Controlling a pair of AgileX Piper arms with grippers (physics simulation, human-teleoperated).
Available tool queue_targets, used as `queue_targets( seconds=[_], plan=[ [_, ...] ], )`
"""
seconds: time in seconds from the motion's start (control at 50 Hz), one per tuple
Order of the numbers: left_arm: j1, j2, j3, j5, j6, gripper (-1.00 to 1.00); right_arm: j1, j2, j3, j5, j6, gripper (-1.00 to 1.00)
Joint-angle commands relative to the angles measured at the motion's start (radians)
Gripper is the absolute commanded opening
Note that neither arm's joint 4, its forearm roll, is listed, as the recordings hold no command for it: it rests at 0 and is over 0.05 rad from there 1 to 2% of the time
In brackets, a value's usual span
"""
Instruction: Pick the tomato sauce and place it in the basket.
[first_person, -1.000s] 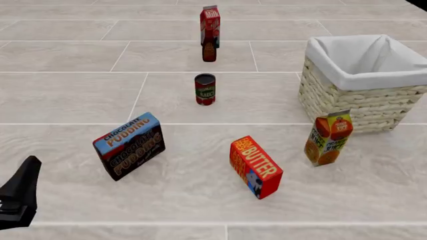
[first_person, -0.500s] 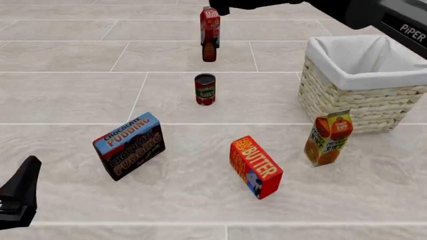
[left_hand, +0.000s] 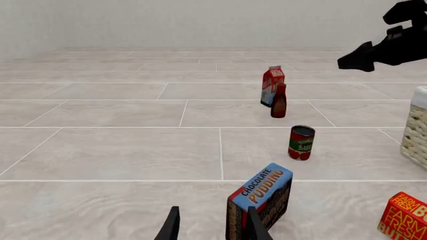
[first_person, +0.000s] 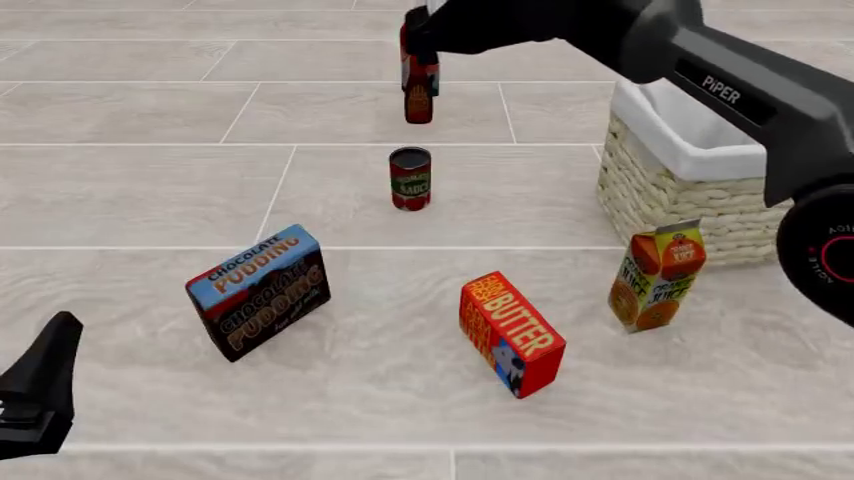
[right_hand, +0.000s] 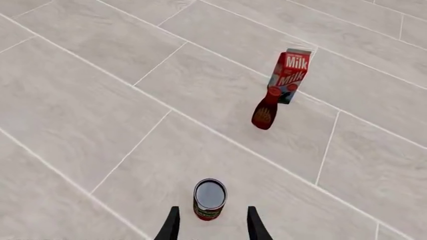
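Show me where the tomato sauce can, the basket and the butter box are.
tomato sauce can (first_person: 410, 180): front view, on its label, mid-body.
basket (first_person: 667, 195): front view, on its woven front wall.
butter box (first_person: 514, 330): front view, on the lettered top face.

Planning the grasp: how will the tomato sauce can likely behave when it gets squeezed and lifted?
The tomato sauce can looks like a rigid metal cylinder, so it probably won't dent under the right claw. Its smooth round side may slip or twist if gripped off-centre. It stands upright on its own now; knocked over, it would likely roll.
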Motion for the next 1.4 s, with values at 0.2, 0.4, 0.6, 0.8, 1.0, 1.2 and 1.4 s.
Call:
queue_targets(
  seconds=[0.2,0.4,0.6,0.8,1.0,1.2,1.4],
  plan=[
    [0.000,0.000,0.000,0.000,0.000,1.00,0.006,0.110,-0.087,0.037,0.001,1.00],
    [0.000,0.000,0.000,0.000,0.000,1.00,0.004,0.148,-0.105,0.043,0.004,1.00],
    [0.000,0.000,0.000,0.000,0.000,1.00,-0.003,0.189,-0.150,0.060,0.001,1.00],
    [0.000,0.000,0.000,0.000,0.000,1.00,-0.009,0.238,-0.203,0.077,0.003,1.00],
    [0.000,0.000,0.000,0.000,0.000,1.00,-0.011,0.279,-0.249,0.094,0.003,1.00],
    [0.000,0.000,0.000,0.000,0.000,1.00,-0.004,0.316,-0.285,0.109,0.009,1.00],
    [0.000,0.000,0.000,0.000,0.000,1.00,-0.005,0.359,-0.336,0.130,0.012,1.00]
  ],
)
